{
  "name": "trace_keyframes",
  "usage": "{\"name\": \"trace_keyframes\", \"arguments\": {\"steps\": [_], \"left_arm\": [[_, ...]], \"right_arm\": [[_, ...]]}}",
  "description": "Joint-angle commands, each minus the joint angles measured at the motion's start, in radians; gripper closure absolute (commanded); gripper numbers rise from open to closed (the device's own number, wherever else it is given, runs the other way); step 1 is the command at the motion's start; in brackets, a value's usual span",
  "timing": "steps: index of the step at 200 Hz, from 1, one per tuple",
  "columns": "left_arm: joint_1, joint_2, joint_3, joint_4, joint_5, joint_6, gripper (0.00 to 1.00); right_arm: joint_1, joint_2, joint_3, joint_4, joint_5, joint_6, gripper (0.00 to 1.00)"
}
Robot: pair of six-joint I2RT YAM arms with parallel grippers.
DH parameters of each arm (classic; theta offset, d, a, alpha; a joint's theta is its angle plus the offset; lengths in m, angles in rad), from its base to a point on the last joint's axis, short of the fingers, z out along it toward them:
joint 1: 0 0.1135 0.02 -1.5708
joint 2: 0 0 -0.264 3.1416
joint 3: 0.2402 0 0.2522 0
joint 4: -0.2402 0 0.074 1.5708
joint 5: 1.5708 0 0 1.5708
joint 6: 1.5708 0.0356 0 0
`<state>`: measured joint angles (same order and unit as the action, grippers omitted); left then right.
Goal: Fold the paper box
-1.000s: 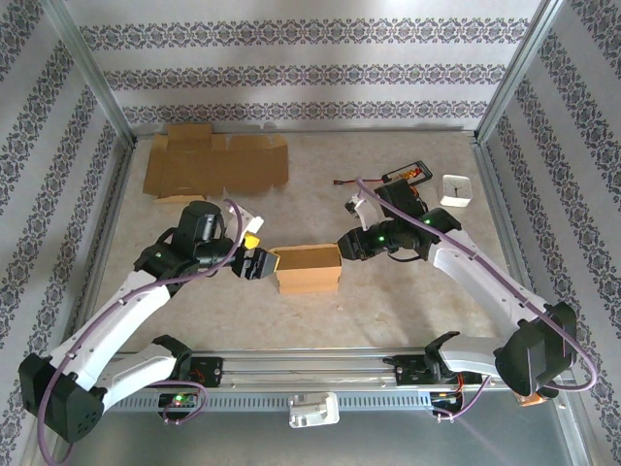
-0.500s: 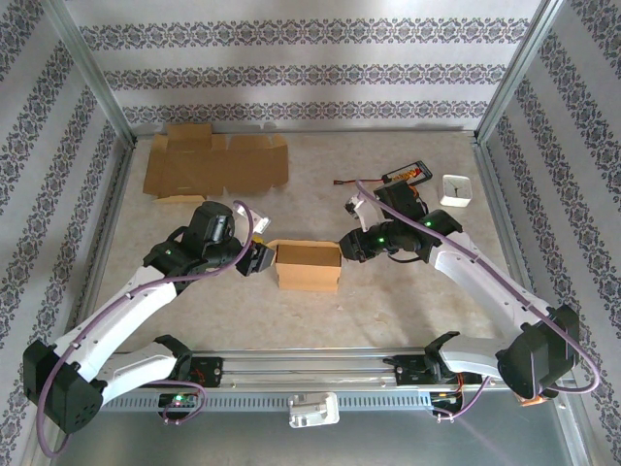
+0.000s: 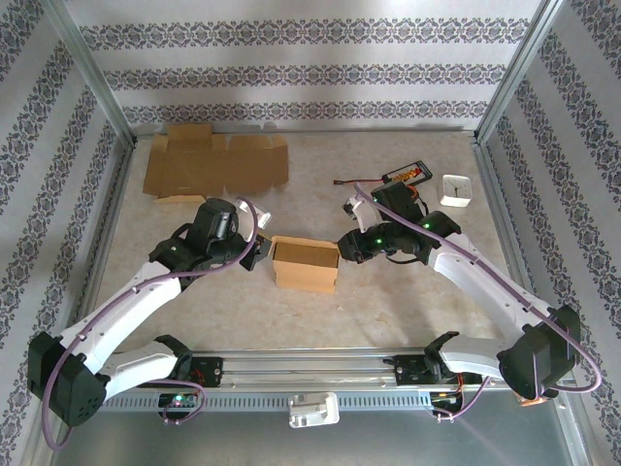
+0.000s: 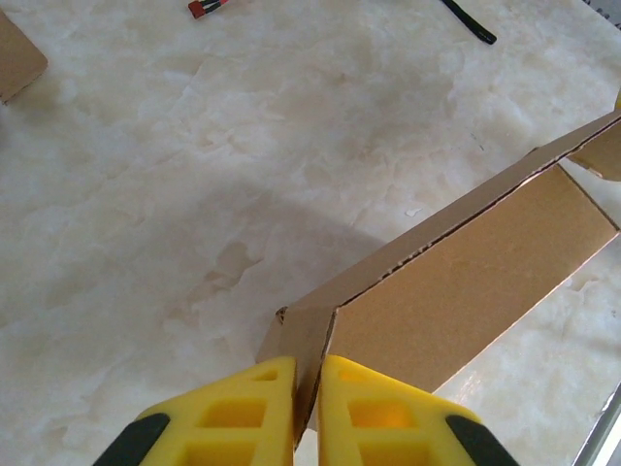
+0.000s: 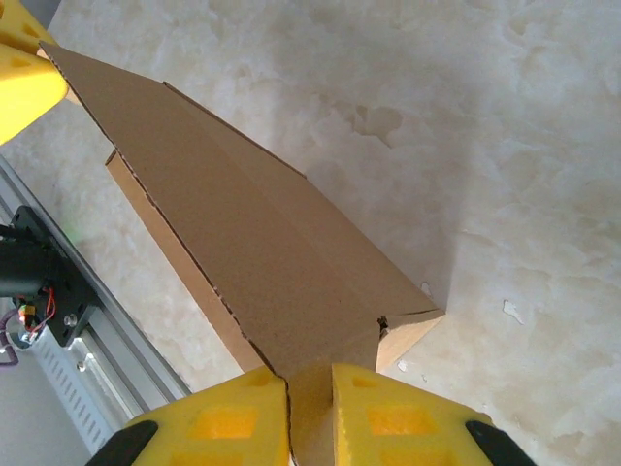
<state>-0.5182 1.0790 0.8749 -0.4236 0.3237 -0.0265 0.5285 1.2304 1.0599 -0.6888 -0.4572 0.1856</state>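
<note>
**Box at mid-frame, a gripper at each end**

The box (image 3: 306, 264) is held mid-frame above the table (image 3: 388, 301). The left gripper (image 3: 263, 254) meets its left end, the right gripper (image 3: 343, 249) its right end. Flat cardboard (image 3: 215, 163) lies upper left, a small object (image 3: 456, 189) upper right.

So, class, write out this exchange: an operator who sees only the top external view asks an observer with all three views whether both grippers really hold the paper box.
Operator: From above, the left gripper sits at the end of the paper box. Is it gripping?
Observer: Yes. The left wrist view shows its yellow fingers shut on a thin cardboard edge at the box's corner.
Operator: And the right gripper?
Observer: The right wrist view shows it pinching the opposite end, with card between its fingers.
</note>
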Motion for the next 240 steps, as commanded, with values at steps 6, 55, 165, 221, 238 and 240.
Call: {"name": "trace_keyframes", "arguments": {"steps": [6,55,165,221,238,240], "left_arm": [[-0.012,0.002,0.032,-0.002,-0.024,-0.009,0.9],[-0.012,0.019,0.035,0.003,-0.006,-0.14,0.9],[-0.012,0.055,0.067,0.014,0.021,-0.38,0.93],[-0.011,0.073,0.116,-0.017,0.043,-0.436,0.96],[-0.011,0.078,0.125,-0.031,0.046,-0.436,0.97],[-0.012,0.08,0.126,-0.033,0.045,-0.437,0.97]], "right_arm": [[0.01,-0.011,0.0,0.002,0.03,0.033,0.83],[0.013,0.004,0.025,0.005,0.035,0.08,0.83],[0.042,0.017,0.031,0.009,0.068,0.094,0.85],[0.051,-0.002,0.026,-0.005,0.105,0.064,0.87],[0.061,-0.005,0.023,-0.011,0.124,0.036,0.87],[0.064,-0.005,0.023,-0.012,0.128,0.03,0.88]]}}
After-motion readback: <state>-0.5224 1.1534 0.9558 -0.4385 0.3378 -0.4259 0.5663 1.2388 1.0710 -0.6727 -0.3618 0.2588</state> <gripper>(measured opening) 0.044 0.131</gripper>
